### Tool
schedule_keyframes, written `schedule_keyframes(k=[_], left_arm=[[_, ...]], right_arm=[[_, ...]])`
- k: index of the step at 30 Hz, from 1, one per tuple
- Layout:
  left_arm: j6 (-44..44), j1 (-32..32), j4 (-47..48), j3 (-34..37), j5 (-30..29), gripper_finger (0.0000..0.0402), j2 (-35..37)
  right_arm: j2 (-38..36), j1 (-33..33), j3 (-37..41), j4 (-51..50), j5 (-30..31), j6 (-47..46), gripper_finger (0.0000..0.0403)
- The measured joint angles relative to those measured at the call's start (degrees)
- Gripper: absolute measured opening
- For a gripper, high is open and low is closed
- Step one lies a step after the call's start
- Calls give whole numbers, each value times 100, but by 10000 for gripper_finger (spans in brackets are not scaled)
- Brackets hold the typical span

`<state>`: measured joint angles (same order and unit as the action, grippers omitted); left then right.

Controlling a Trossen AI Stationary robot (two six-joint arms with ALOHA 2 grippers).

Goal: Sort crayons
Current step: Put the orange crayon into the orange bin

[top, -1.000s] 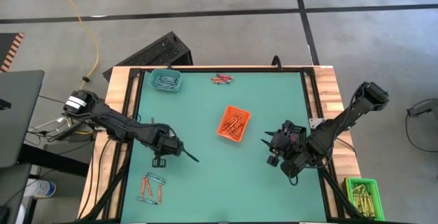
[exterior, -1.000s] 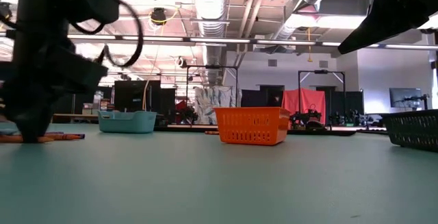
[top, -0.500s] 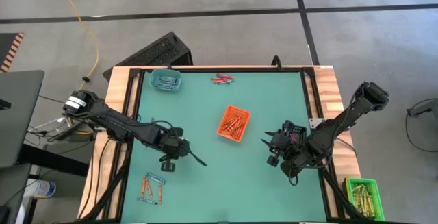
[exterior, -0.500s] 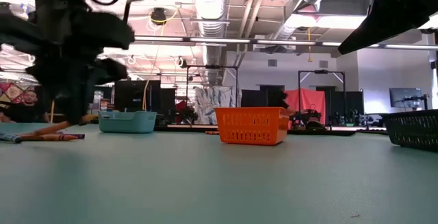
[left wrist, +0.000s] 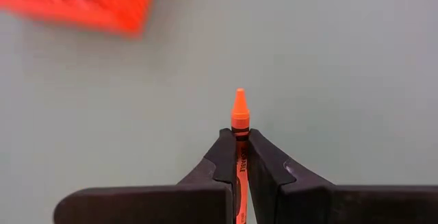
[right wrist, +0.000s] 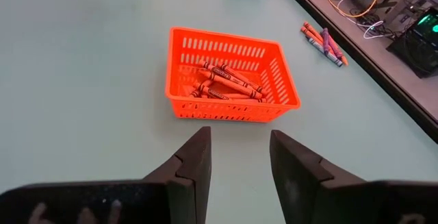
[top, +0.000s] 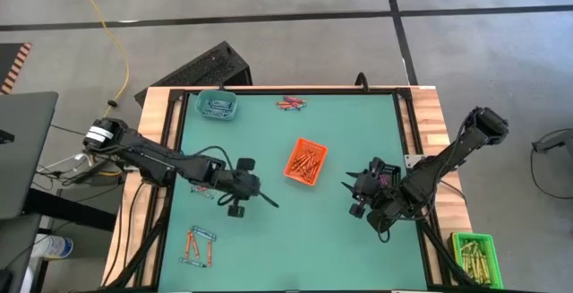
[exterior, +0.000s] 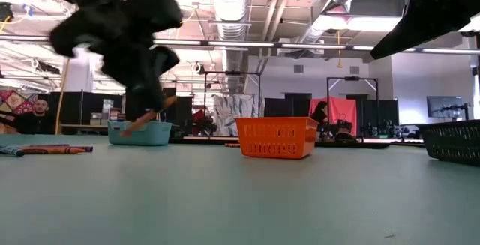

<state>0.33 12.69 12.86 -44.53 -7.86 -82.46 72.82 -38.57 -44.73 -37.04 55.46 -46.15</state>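
A green table (top: pixel 340 239) holds an orange basket (top: pixel 305 161) of crayons mid-table and a teal basket (top: pixel 216 106) at its far edge. The left gripper (left wrist: pixel 239 148), near the orange basket, is clamped on an orange crayon (left wrist: pixel 239 114): light, stiff, waxy, snappable, best pinched mid-shaft. The right gripper (right wrist: pixel 239 157) waits, jaws apart, empty. Loose crayons (top: pixel 198 245) lie near the left front corner. The held crayon's lower end sticks out from between the fingers.
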Motion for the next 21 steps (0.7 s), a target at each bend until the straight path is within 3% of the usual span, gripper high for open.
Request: schedule_keyframes(k=[11,21], left_arm=[[3,-700,-2807,0,152,2,-11],[-439,-1192,-4279,-5,273,2,-244]], right_arm=[[0,0,0,0,0,-26,141],[0,0,0,2,1,-31,141]])
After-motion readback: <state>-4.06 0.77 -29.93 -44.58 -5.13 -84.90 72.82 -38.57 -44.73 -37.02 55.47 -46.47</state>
